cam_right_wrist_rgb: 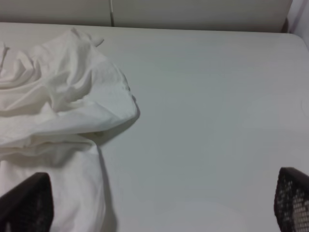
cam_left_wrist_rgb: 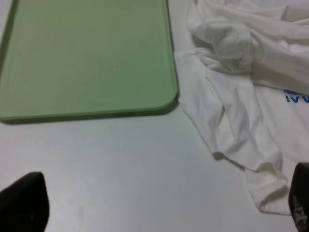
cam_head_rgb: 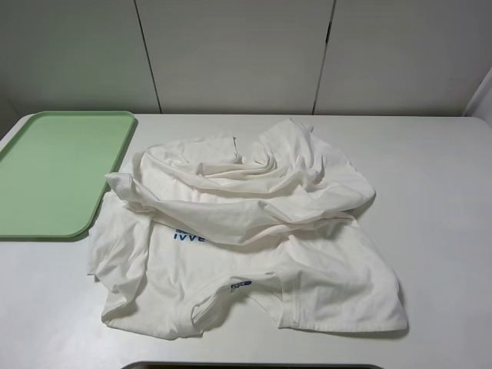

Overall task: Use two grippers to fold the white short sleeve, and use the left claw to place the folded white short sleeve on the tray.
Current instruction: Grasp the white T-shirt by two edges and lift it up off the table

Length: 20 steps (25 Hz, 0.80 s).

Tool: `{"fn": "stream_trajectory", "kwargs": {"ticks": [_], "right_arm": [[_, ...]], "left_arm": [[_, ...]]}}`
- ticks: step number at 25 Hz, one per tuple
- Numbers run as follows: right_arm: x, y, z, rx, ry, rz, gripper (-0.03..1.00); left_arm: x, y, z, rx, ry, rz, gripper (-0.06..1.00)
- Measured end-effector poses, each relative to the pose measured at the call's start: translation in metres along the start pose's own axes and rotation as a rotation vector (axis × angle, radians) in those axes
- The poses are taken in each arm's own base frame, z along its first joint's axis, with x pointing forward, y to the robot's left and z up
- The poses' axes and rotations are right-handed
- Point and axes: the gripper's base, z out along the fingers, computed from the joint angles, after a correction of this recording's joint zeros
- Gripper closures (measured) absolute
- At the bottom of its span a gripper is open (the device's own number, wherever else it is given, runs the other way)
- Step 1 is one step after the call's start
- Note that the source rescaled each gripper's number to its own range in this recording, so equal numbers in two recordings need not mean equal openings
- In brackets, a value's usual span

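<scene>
Black fingers [cam_left_wrist_rgb: 21, 203] of the left claw [cam_left_wrist_rgb: 159, 205] sit at the edges of its wrist view, spread wide with bare table and part of a sleeve between them. The right gripper [cam_right_wrist_rgb: 154, 203] has the same wide, unladen stance beside the shirt's right side. Both hang above the white table [cam_head_rgb: 430, 192].

Across its middle sprawls the white short sleeve [cam_head_rgb: 254, 231], collar toward the near edge. Its lower part is heaped back over the chest in loose ridges. At the far left lies the tray [cam_head_rgb: 54, 177], with its near right corner just beside one sleeve and possibly touching it. Blue lettering [cam_head_rgb: 188, 237] peeks half-covered from under the heap, and the blue neck label [cam_head_rgb: 240, 286] marks the collar.

Folding looks unstarted, so the first step is probably to flatten the shirt. Each gripper should pinch one side of the heaped hem, taking one layer only. Both should then draw it away evenly and low, keeping the cloth off the tray until the fold is done.
</scene>
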Motion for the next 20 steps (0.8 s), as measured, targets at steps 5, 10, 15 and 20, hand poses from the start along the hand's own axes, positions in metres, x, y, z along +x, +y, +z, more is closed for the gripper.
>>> {"fn": "stream_trajectory", "kwargs": {"ticks": [5,10,15,20], "right_arm": [[0.0000,0.0000,0.0000,0.000,0.000,0.000,-0.03],[0.0000,0.0000,0.0000,0.000,0.000,0.000,-0.03],[0.0000,0.0000,0.0000,0.000,0.000,0.000,-0.03],[0.0000,0.0000,0.0000,0.000,0.000,0.000,-0.03]], "left_arm": [[0.0000,0.0000,0.0000,0.000,0.000,0.000,-0.05],[0.0000,0.0000,0.0000,0.000,0.000,0.000,-0.05],[0.0002,0.0000,0.0000,0.000,0.002,0.000,-0.05],[0.0002,0.0000,0.0000,0.000,0.002,0.000,-0.05]]}}
